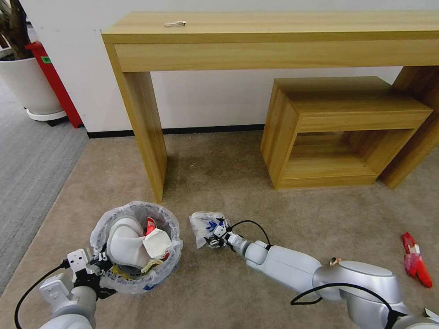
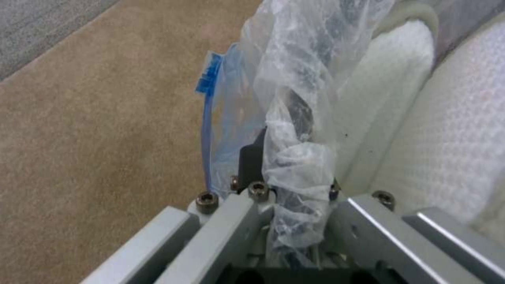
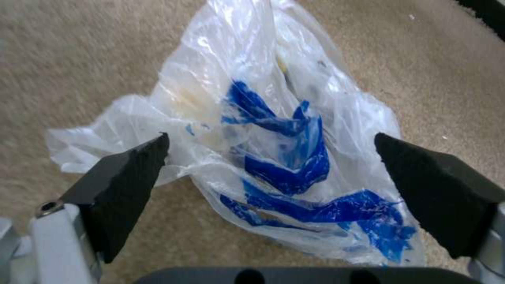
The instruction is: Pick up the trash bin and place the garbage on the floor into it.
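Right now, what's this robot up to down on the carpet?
It is tidying litter into a small trash bin. Its left hand is shut on the bin's bag-lined rim, and the bin already holds white slippers and wrappers. Its right hand is open around a white-blue plastic bag lying on the beige floor beside the bin, not yet gripping it. A red wrapper lies on the carpet off to the robot's right.

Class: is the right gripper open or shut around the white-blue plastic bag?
Open. The right gripper has its black pads spread wide, either side of the plastic bag lying on the carpet.
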Controlling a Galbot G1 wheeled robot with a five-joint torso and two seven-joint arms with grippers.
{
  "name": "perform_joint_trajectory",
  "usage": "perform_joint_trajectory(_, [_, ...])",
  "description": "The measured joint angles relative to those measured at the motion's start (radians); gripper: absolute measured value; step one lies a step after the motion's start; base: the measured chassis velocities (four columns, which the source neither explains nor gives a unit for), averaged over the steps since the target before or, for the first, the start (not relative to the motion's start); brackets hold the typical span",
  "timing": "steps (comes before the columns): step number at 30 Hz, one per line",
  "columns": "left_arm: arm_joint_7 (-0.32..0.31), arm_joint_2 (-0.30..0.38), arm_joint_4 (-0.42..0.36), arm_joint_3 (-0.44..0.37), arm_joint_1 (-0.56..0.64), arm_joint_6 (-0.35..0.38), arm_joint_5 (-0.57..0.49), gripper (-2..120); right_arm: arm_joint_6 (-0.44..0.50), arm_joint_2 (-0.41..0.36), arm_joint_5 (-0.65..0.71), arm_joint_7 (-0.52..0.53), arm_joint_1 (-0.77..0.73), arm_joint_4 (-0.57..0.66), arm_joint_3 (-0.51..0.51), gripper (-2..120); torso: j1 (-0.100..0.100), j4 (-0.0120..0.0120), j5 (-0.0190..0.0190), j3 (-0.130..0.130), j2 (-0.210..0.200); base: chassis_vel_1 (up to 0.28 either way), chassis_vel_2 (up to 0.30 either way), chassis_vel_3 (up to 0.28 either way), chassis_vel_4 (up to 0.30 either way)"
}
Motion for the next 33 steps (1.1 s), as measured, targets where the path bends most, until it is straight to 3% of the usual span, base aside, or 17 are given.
perform_joint_trajectory(4, [0.002, -0.002, 0.0, 0.001, 0.001, -0.003, 0.0, 0, 0.025, 0.02, -0.021, -0.01, -0.005, -0.042, 0.014, 90, 0.0, -0.0001, 0.0001, 0.0, 0.0, 0.0, 0.0, 0.0, 0.0])
perform_joint_trajectory(16, [0.002, -0.001, -0.002, 0.003, -0.004, -0.01, -0.005, 0, 0.056, 0.012, -0.022, -0.05, -0.015, -0.031, 0.034, 40, 0.0, -0.0001, 0.0, 0.0, 0.0, 0.0, 0.0, 0.0, 0.0])
perform_joint_trajectory(24, [0.002, 0.0, 0.004, 0.002, -0.007, -0.014, -0.006, 0, 0.069, 0.002, -0.027, -0.057, -0.026, -0.02, 0.061, 17, 0.0, -0.0001, 0.0001, 0.0, 0.0, 0.0, 0.0, 0.0, 0.0])
perform_joint_trajectory(27, [0.002, 0.003, 0.018, 0.0, -0.014, -0.014, -0.006, 0, 0.079, -0.025, -0.025, -0.051, -0.031, 0.037, 0.079, 3, 0.0, -0.0001, 0.0, 0.0, 0.0, 0.0, 0.0, 0.0, 0.0])
perform_joint_trajectory(33, [0.001, 0.013, 0.034, -0.004, -0.023, -0.014, -0.01, 0, 0.066, -0.106, 0.021, -0.035, -0.032, 0.204, 0.105, 0, 0.0, 0.0001, 0.0002, 0.0, 0.0, 0.0, 0.0, 0.0, 0.0])
